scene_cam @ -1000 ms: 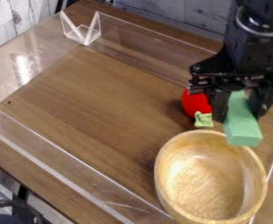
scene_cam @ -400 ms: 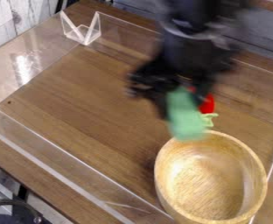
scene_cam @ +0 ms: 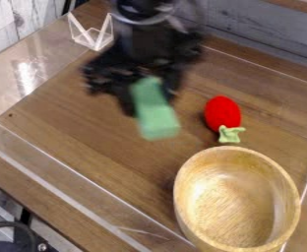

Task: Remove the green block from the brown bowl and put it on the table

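The green block, a light-green bar, hangs above the middle of the table, held between the fingers of my gripper, which is shut on its upper end. The arm and gripper are blurred with motion. The brown bowl sits at the lower right with nothing in it, well to the right of and below the block.
A red strawberry-like toy with a green stem lies just above the bowl. Low clear plastic walls edge the tabletop, and a small clear stand sits at the back left corner.
The gripper has carried the green block leftward, from above the bowl's upper right rim across to over the middle of the table. The strawberry toy is now uncovered.
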`<action>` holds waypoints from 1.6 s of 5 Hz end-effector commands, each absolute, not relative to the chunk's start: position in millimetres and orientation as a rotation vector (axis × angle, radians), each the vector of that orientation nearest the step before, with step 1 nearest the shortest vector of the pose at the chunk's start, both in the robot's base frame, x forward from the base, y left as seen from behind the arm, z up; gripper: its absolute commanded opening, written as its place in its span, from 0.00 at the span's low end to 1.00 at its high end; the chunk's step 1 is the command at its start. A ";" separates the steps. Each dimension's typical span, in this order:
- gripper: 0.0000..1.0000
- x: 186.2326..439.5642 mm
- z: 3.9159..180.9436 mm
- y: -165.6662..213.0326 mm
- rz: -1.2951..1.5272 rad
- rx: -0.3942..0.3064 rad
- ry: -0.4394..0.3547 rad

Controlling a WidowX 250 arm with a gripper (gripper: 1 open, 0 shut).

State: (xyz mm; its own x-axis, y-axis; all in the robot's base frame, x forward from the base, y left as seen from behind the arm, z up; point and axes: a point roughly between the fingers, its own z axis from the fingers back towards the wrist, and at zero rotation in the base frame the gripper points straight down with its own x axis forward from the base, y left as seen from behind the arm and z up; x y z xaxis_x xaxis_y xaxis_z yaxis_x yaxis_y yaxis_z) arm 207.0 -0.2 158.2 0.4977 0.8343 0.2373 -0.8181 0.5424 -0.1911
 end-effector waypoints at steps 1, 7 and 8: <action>0.00 203.3 162.2 29.5 1.126 -0.036 -0.358; 0.00 222.0 114.5 80.6 1.397 0.088 -0.325; 0.00 233.2 101.5 74.3 1.452 0.097 -0.321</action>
